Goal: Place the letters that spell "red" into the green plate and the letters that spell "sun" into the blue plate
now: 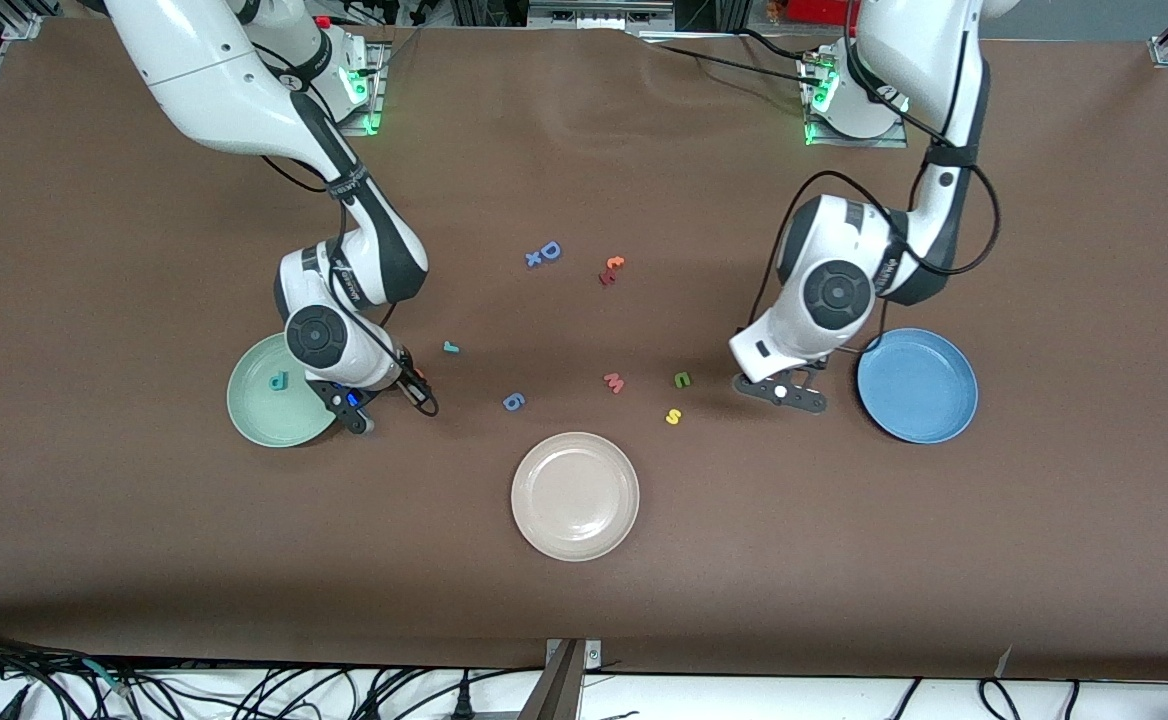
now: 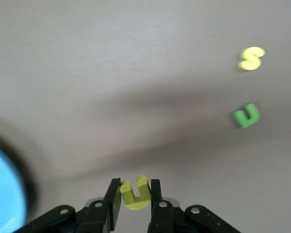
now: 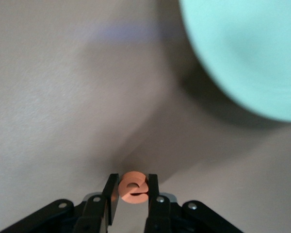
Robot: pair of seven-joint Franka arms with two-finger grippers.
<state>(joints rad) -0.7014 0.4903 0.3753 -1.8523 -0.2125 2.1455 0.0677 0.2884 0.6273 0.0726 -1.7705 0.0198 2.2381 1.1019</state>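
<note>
My left gripper [image 2: 136, 194] pinched the yellow "u" [image 2: 135, 193] beside the blue plate [image 1: 917, 386], my right gripper [image 3: 134, 190] pinched the orange "e" [image 3: 134, 187] at the green plate's [image 1: 254, 410] three o'clock; next I must drop both in.

The only readable signs are the toy letters themselves. A teal "d" [image 1: 278, 380] lies in the green plate [image 1: 254, 410]. On the surface [image 1: 144, 550] lie a teal "r" [image 1: 452, 347], a blue capital "D" [image 1: 549, 250], a pink "w" [image 1: 614, 382], a green "n" [image 1: 682, 379] and a yellow "s" [image 1: 674, 416]. The left gripper [image 2: 136, 196] grips a yellow "u" [image 2: 135, 194]; the right gripper [image 3: 133, 191] grips an orange "e" [image 3: 134, 187].
</note>
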